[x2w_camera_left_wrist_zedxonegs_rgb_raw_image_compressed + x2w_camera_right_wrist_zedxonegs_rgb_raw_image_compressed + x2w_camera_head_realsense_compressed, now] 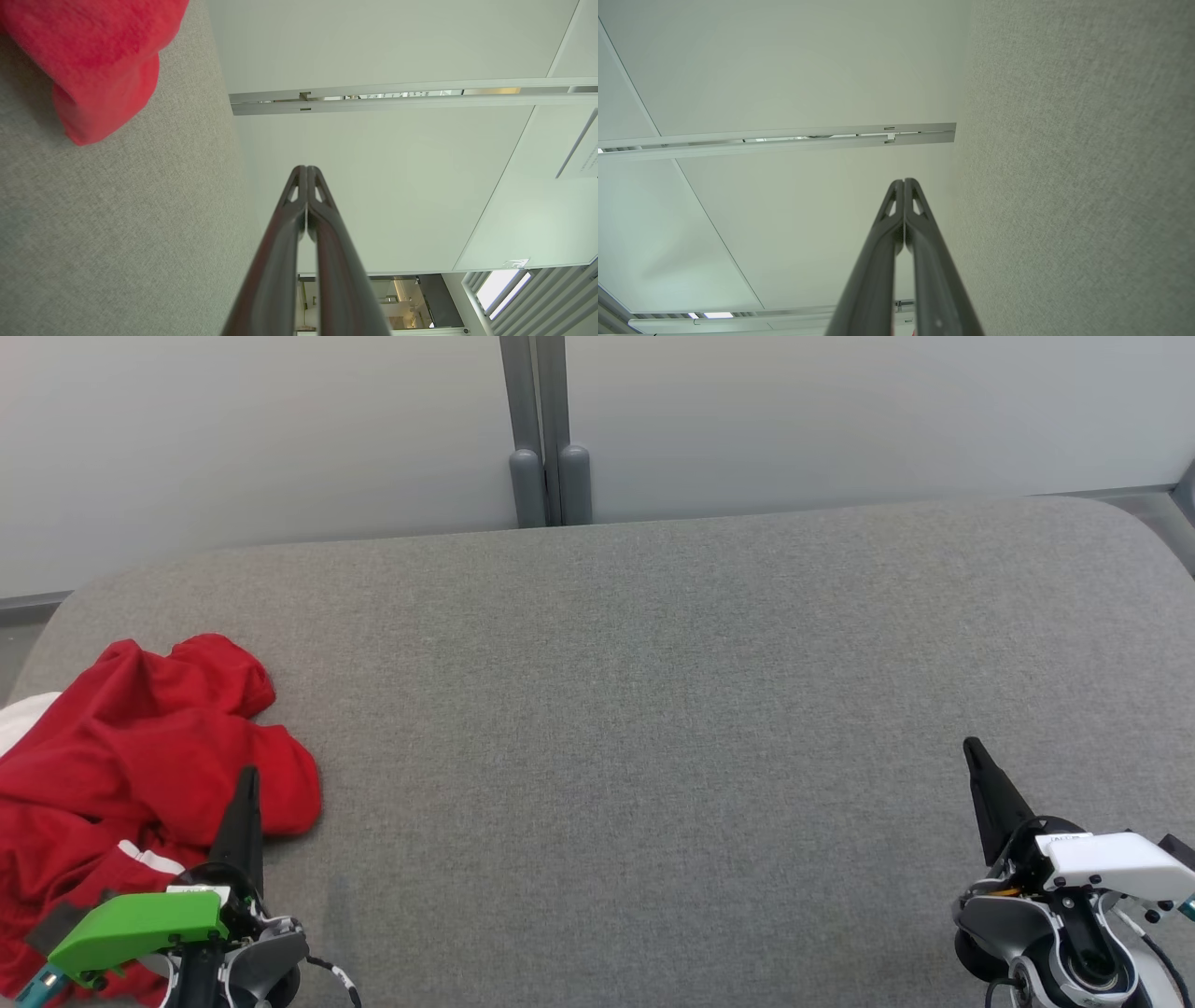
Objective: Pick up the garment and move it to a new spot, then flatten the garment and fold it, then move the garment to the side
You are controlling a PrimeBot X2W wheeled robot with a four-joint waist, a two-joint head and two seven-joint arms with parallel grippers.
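A crumpled red garment (140, 747) with white trim lies bunched just left of the left gripper (247, 784), which, like the right gripper (973, 751), is closed and empty.

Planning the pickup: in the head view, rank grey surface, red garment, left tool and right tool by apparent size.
1. grey surface
2. red garment, cropped at left
3. left tool and right tool: look alike

A crumpled red garment (140, 747) was heaped at the left end of the grey fabric-covered table (653, 709), the one thing in a gripper's way there. Right of the garment the table's surface lay open across its whole width. Behind the garment, pale wall panels (280, 429) and a grey post (549, 448) closed off the far edge.
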